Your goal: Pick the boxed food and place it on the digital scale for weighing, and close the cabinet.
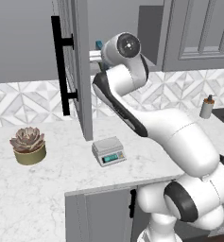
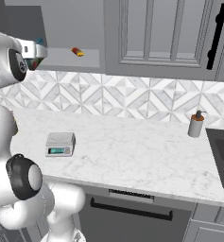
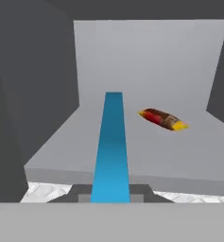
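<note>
claw: we are seeing it closed on the blue box, gripping its narrow edge at the cabinet shelf | door: standing open | red-and-yellow packet: lying on the shelf beside the box | scale: sitting on the surface below

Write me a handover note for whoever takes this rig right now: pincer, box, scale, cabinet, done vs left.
Pincer: shut on the blue box, seen edge-on in the hand view, up at the open cabinet's shelf.
A small red-and-yellow packet lies on that shelf, right of the box; leave it.
Scale: on the counter below the cabinet, platform bare.
Cabinet door: swung wide open, black bar handle facing out.
Done: box gripped.
Left: draw the box out, set it on the scale, close the door.
</note>
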